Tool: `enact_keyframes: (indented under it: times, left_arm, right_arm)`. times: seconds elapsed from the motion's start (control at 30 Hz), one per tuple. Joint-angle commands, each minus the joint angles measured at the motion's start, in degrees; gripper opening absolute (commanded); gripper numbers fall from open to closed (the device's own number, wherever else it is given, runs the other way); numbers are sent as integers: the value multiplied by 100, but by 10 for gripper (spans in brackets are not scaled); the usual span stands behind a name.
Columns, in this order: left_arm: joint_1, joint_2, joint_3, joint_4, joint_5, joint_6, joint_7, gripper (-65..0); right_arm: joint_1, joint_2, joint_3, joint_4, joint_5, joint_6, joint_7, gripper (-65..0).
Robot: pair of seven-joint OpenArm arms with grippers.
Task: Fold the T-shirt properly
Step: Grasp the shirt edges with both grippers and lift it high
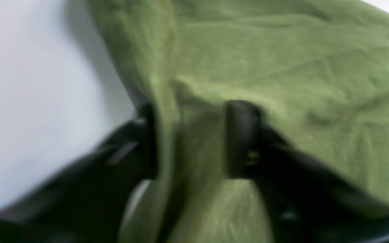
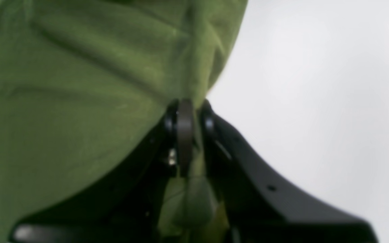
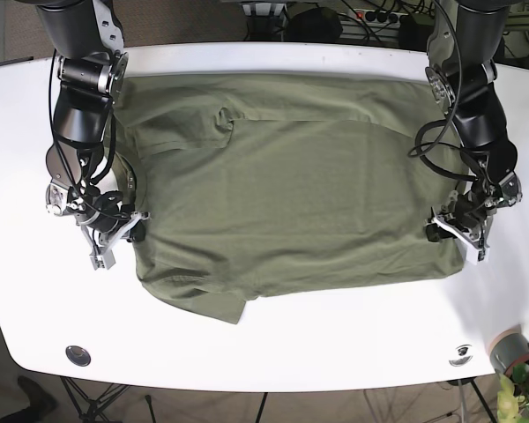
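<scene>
An olive-green T-shirt [image 3: 291,194] lies spread across the white table [image 3: 291,344], with a sleeve corner folded under at its near left. My right gripper [image 3: 128,231] is at the shirt's left edge. In the right wrist view this gripper [image 2: 196,125] is shut, pinching a fold of the T-shirt [image 2: 62,101]. My left gripper [image 3: 454,227] sits at the shirt's right edge. In the blurred left wrist view its fingers [image 1: 241,138] stand well apart, with a ridge of the T-shirt [image 1: 282,67] running between them and draping over one finger.
A grey pot with a plant [image 3: 514,354] stands off the table's near right corner. Cables and a power strip [image 3: 379,16] lie behind the far edge. Two round inserts [image 3: 78,354] sit near the table's front edge.
</scene>
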Motion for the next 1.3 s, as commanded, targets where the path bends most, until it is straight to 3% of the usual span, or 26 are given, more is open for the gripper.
enact_keyframes:
  times: [0.0,0.13,0.2,0.37,0.57,0.73,0.9,1.1,1.27]
  left_arm:
    - [-97,-57,-3,30,52,-4,98,-506]
    - [-97,22,-3,100,52,-30,89,-624]
    - [-97,13,-3,100,43,-39,89,-650]
    - [-71,30,-170,795,43,-47,159,-650]
    - [-97,118,-521,1780,52,-47,1126,-650]
    - [-185,259,-495,2386,52,-47,1232,-650]
    - [-765,294,-284,2571,52,-47,1610,-650]
    - [-1689,268,-284,2536,70,-39,1830,-650]
    - [-2427,259,-56,2527,87,-30,1847,-650]
  right_arm:
    - [129,64,7,58,-11,11,-14,-617]
    - [121,64,7,199,-2,20,-32,-628]
    - [77,64,7,401,-2,20,-49,-629]
    - [-2,55,7,981,-2,20,-304,-629]
    - [77,90,-2,1289,-2,11,-498,-629]
    - [428,134,-2,1280,-20,20,-612,-629]
    - [956,248,-29,1280,-46,20,-674,-629]
    - [1852,424,-46,1280,-37,29,-1201,-629]
    - [2591,609,-538,1280,-2,29,-1359,-629]
